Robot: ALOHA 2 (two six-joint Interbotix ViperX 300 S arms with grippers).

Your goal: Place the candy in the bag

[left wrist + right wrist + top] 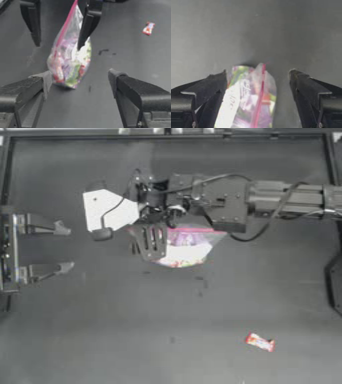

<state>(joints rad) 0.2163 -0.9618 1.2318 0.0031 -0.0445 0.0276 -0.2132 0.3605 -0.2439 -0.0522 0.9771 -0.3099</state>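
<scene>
The right gripper (150,242) reaches in from the right to the middle of the table (80,328), pointing down over the bag (184,247). In the right wrist view its jaws stand wide apart, and the bag (249,100) rises between them, lying against one finger (207,90) and well clear of the other; whether that contact is a real hold cannot be told from these pictures. From the left wrist view the bag (68,61) stands upright with its pink-red strip running up toward the right gripper (60,22), whose two dark fingers sit one on each side of the bag's upper part, one finger (87,25) just against the plastic. Colourful sweets show through the lower part of the bag, which seems to touch the table. The left gripper (65,248) sits at the left side of the table, well apart from the bag, its jaws spread wide and holding nothing. The candy (260,342) lies alone on the table toward the near right, well apart from the bag and from both grippers; it also shows in the left wrist view (148,28).
</scene>
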